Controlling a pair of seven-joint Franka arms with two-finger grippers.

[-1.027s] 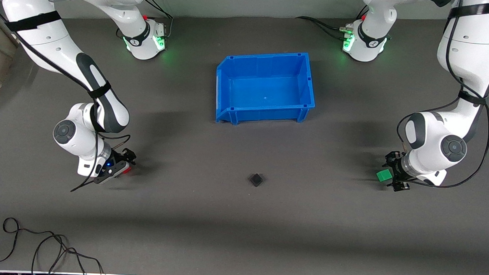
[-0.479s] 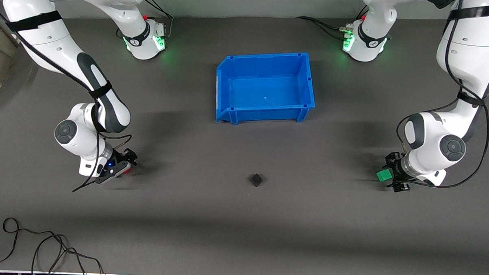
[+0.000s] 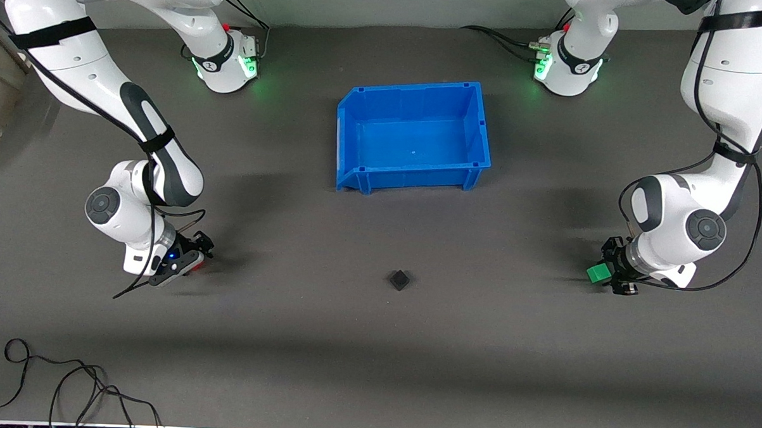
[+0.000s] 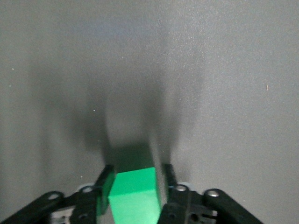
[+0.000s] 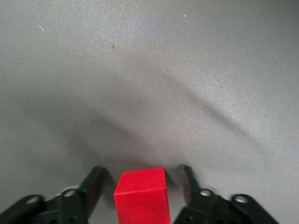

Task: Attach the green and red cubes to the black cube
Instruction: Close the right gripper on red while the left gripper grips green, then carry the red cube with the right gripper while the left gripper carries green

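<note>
Green cube (image 4: 134, 196) looks pinched by my left gripper (image 4: 135, 184), but around the red cube (image 5: 141, 195) my right gripper (image 5: 140, 179) is spread, so it may slip before reaching the black cube (image 3: 399, 280) at 6 o'clock of the blue bin (image 3: 413, 136).

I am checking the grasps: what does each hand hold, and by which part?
The left hand seems to grip the green cube by two opposite sides. The right hand straddles the red cube, open, holding nothing.
</note>
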